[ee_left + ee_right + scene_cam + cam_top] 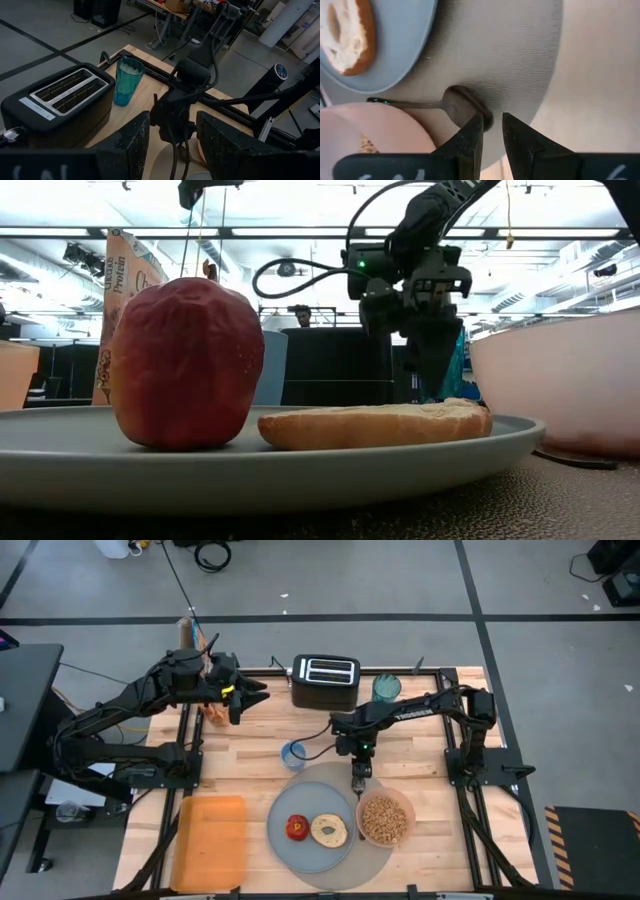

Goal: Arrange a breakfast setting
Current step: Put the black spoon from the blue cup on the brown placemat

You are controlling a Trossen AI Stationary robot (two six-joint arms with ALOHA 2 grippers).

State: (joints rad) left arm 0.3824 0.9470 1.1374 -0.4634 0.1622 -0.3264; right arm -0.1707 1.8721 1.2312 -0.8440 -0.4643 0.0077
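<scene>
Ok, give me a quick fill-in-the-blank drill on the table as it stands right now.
1. The apple and the bagel half both lie on the ____.
2. The right gripper hangs just above the ____, which lies on the mat.
3. The tumbler stands beside the black ____.
4. The bowl holds ____.

Missing words: plate; spoon; toaster; cereal
</scene>
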